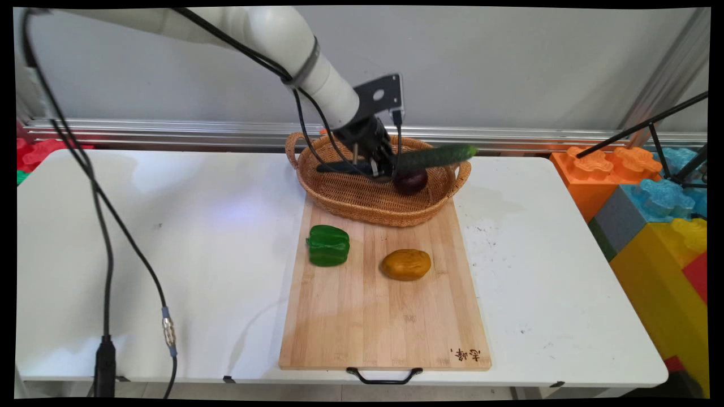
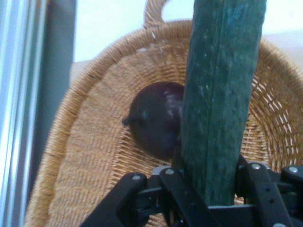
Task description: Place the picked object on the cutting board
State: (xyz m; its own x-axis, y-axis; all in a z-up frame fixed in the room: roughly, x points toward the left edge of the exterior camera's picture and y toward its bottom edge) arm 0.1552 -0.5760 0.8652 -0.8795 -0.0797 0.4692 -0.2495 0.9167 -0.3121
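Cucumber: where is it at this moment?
In the main view the cucumber is held in the pincer above the wicker basket at the table's far side, lying roughly level just over the dark purple onion inside the basket.

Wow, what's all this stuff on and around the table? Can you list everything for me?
cucumber: one, dark green, held in the fingers over the basket, sticking out past its right rim
basket: one, woven tan with handles, at the far end of the cutting board
onion: one, dark purple, inside the basket under the cucumber
cutting board: one, light wood with a black handle, middle of the table
green pepper: one, green, on the board's left side
potato: one, yellow-brown, on the board to the right of the pepper
table: one, white
big toy blocks: several, orange, blue, yellow, red, right of the table
gripper: one, black, fingers shut on the cucumber, above the basket
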